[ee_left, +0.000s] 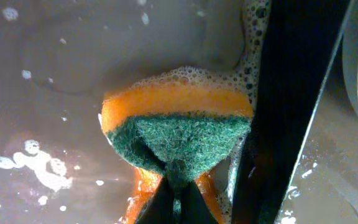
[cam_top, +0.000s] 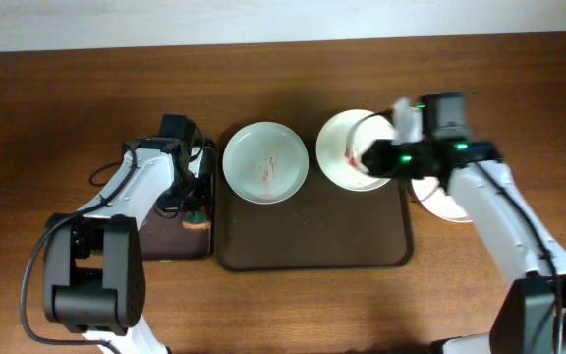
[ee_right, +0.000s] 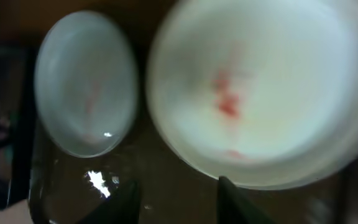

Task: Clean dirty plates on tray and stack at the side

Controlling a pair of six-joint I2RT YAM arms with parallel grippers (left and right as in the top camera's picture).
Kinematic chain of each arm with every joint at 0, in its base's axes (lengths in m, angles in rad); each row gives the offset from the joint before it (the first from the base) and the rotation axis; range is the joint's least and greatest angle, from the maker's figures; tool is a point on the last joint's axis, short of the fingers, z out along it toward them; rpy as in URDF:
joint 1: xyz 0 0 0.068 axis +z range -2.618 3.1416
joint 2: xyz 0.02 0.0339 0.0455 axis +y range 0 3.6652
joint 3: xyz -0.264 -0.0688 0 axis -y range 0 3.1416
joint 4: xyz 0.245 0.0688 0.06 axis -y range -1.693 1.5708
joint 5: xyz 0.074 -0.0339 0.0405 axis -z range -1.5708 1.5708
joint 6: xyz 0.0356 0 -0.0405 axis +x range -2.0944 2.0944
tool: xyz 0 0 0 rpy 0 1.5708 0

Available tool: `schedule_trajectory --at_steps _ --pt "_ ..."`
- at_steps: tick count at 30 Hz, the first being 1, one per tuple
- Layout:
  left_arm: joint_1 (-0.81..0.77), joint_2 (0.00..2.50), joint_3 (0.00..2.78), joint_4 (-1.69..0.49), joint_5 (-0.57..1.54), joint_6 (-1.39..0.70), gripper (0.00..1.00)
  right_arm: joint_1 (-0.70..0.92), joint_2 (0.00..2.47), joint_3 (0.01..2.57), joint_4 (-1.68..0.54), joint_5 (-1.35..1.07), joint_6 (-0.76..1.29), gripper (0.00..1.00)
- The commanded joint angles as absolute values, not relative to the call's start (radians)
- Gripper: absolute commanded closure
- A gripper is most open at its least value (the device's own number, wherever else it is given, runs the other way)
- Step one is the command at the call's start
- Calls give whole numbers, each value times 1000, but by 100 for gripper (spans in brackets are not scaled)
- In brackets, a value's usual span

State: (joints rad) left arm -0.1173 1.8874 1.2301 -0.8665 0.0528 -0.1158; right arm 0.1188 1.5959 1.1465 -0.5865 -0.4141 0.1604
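The dark brown tray (cam_top: pixel 312 236) holds two white plates. The left plate (cam_top: pixel 265 162) has red smears in its middle. The right plate (cam_top: pixel 340 147) has a red smear and lies partly under my right gripper (cam_top: pixel 373 157). In the right wrist view that gripper (ee_right: pixel 180 202) is open and empty, just short of the smeared plate's (ee_right: pixel 253 93) near rim, with the other plate (ee_right: pixel 86 81) to the left. A third plate (cam_top: pixel 438 205) lies off the tray, partly hidden by my right arm. My left gripper (ee_left: pixel 178 202) is shut on the green-orange sponge (ee_left: pixel 179 134).
A smaller black tray (cam_top: pixel 165 241) stands left of the brown tray, with my left gripper (cam_top: pixel 193 202) and the sponge (cam_top: pixel 199 218) over it. Its floor (ee_left: pixel 55 93) is wet and foamy. Its black wall (ee_left: pixel 284 93) rises right beside the sponge.
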Motion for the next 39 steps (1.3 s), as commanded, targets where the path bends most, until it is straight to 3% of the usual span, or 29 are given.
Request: schedule_trajectory --at_steps 1,3,9,17,28,31,35,39 --pt "-115 1890 1222 -864 57 -111 100 223 1630 1157 -532 -364 165 59" --pt "-115 1890 1222 -864 57 -111 100 264 1630 1201 -541 -300 165 53" --pt "-115 1890 1222 -865 57 -111 100 302 1807 1530 -743 -275 58 53" --pt "-115 1890 1222 -865 57 -111 100 342 2056 1576 -604 -278 59 55" --pt "-115 1890 1222 -864 57 -111 100 404 2152 1569 -590 -198 168 78" --pt "-115 1890 1222 -864 57 -111 100 406 2152 1552 -625 -197 216 95" --pt "-115 1890 1222 -864 57 -111 100 406 2151 1552 -682 -202 219 96" --pt "-115 1890 1222 -864 57 -111 100 406 2112 1552 -885 -253 252 96"
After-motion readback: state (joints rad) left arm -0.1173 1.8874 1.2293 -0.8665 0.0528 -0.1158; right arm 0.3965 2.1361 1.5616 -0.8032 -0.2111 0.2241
